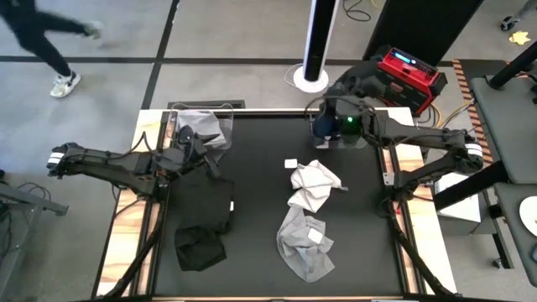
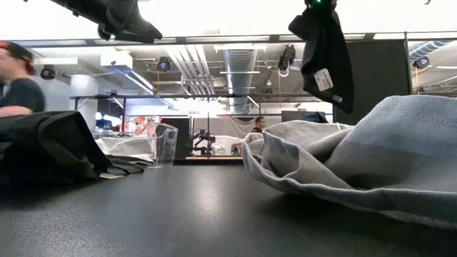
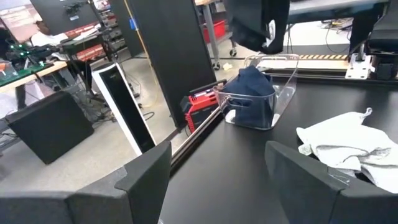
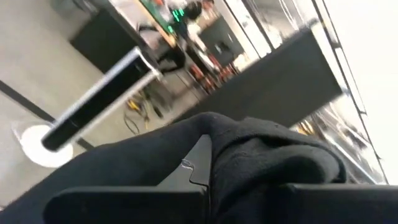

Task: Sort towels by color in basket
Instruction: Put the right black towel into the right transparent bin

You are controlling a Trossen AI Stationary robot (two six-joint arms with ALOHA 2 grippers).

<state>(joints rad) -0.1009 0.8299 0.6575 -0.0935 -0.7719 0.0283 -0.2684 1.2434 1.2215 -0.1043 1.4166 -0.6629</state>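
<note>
My right gripper [image 1: 342,117] hangs above the clear basket [image 1: 329,134] at the table's far right and is shut on a black towel [image 2: 325,50] with a white tag. A navy towel [image 3: 252,99] lies in that basket. My left gripper [image 3: 217,162] is open and empty, raised near the far-left clear basket [image 1: 201,126], which holds light grey cloth. Two black towels [image 1: 210,197] [image 1: 200,247] lie on the table's left half. White and grey towels [image 1: 312,180] [image 1: 306,239] lie in a heap at the middle. My right gripper pinches the black towel by a bunched upper part [image 4: 249,155] between its two fingers, held about level and pointing out over the far edge. The towel hangs slack below the fingers, lifted clear of the table, its lower end [image 3: 258,28] above the basket with the navy towel.
A red device [image 1: 409,71] and a white pole base [image 1: 312,77] stand beyond the far edge. A person [image 1: 50,42] walks on the floor at the far left, and another person [image 2: 14,82] shows behind the table. A small white tag [image 1: 291,164] lies mid-table.
</note>
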